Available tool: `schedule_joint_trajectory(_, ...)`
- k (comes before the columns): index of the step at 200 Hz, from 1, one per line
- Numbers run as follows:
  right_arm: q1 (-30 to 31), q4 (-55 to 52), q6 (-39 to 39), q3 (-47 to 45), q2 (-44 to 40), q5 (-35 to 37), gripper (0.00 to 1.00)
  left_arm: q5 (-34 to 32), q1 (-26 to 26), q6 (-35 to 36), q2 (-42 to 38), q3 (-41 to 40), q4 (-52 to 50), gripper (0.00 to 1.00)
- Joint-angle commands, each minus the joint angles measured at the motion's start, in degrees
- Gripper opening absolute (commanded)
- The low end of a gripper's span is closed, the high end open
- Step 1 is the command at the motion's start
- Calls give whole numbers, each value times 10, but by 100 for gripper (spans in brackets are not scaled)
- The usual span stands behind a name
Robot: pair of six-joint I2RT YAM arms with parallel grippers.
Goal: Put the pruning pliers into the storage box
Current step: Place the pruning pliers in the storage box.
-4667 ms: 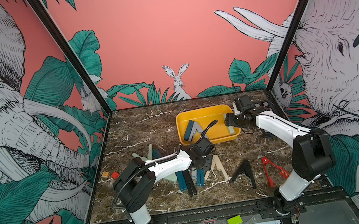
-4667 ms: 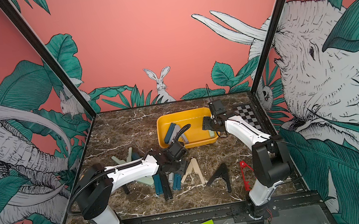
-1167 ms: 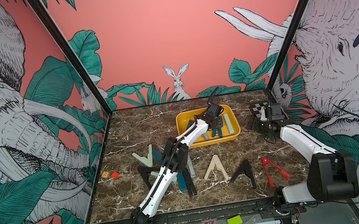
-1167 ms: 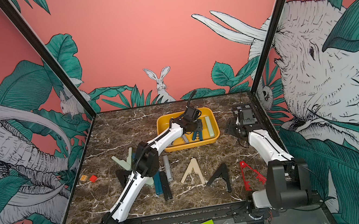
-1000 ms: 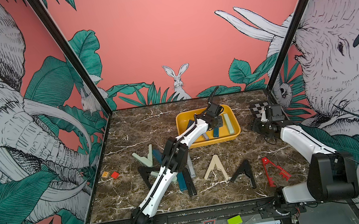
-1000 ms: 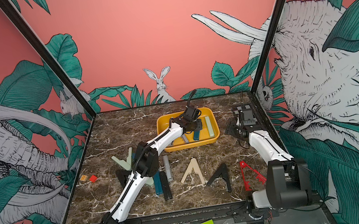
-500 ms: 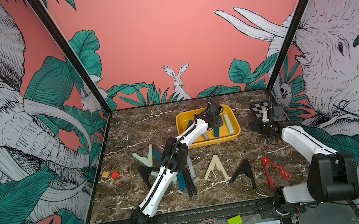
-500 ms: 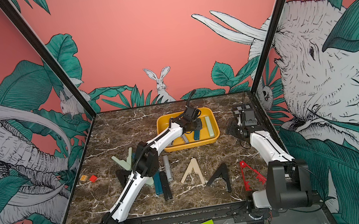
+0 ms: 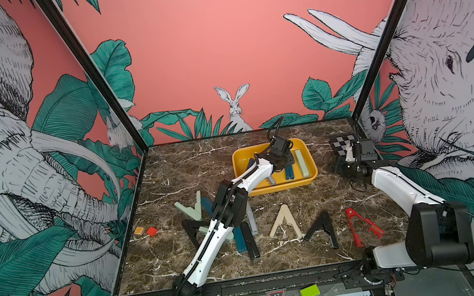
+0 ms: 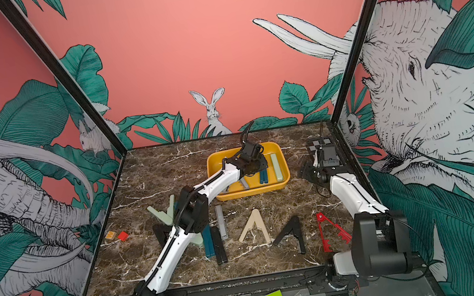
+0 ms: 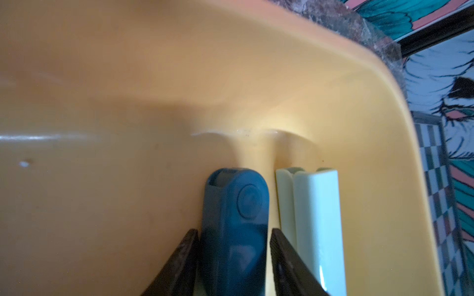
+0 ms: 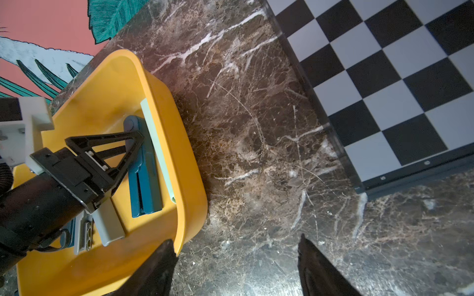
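Teal pliers (image 9: pixel 288 173) partly behind left claw (image 9: pixel 285 164)

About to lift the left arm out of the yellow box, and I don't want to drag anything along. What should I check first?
1. Teal pliers inside the storage box: ok, flat on its floor beside the mint pliers.
2. Left gripper free of them: cannot tell, fingers hug both sides.
3. Right gripper open and empty: ok.
4. Right gripper clear of the box: ok, apart from it, by the chequered board.
5. Table cleared: not ok; beige pliers, black pliers, red pliers lie outside.
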Motion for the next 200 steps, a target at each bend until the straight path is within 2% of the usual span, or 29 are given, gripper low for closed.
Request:
schedule_joint_trajectory(1, -2, -3, -3, -9, -15, -7, 73, 16, 1, -35, -17, -30, -11, 51)
schedule_joint_trajectory(63, -2, -76, 27, -37, -46, 10, 73, 29, 1, -50, -47, -62, 25, 55)
schedule_joint_trajectory(99, 19, -127, 40, -65, -85, 19, 73, 10, 1, -21, -98, -111, 52, 61)
schedule_joint_trajectory(129, 77, -178, 73, -84, -124, 59, 74, 6, 1, 12, -130, -122, 62, 70)
schedule_joint_trajectory(158, 161, -225, 144, -102, -143, 117, 76, 3, 1, 41, -170, -157, 85, 77)
schedule_joint_trajectory(184, 207, -266, 212, -130, -180, 154, 77, -17, 1, 86, -230, -208, 106, 88)
schedule_joint_trajectory(191, 219, -271, 231, -138, -190, 157, 83, -26, 1, 100, -247, -222, 110, 89)
schedule_joint_trajectory(200, 236, -277, 253, -145, -198, 160, 85, -33, 1, 121, -267, -237, 115, 91)
